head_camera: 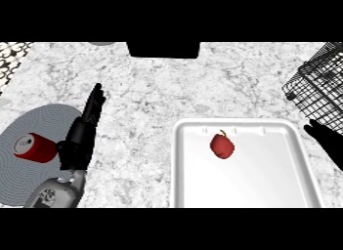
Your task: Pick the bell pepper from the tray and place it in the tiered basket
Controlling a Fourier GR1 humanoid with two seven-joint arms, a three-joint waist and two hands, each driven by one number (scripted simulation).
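Observation:
A red bell pepper [222, 146] with a small green stem lies in the upper middle of the white tray [275, 188]. The black wire tiered basket [329, 85] stands at the right edge, beyond the tray's far right corner. My right hand [336, 146] is open just off the tray's right rim, below the basket, fingers pointing up-left, well right of the pepper. My left hand [80, 134] is open with straight fingers pointing up, left of the tray, resting by the mat.
A red soda can [34, 148] lies on a round grey placemat [30, 151] at the left. A dark box [163, 49] sits at the counter's far edge. A patterned surface [2, 66] borders the far left.

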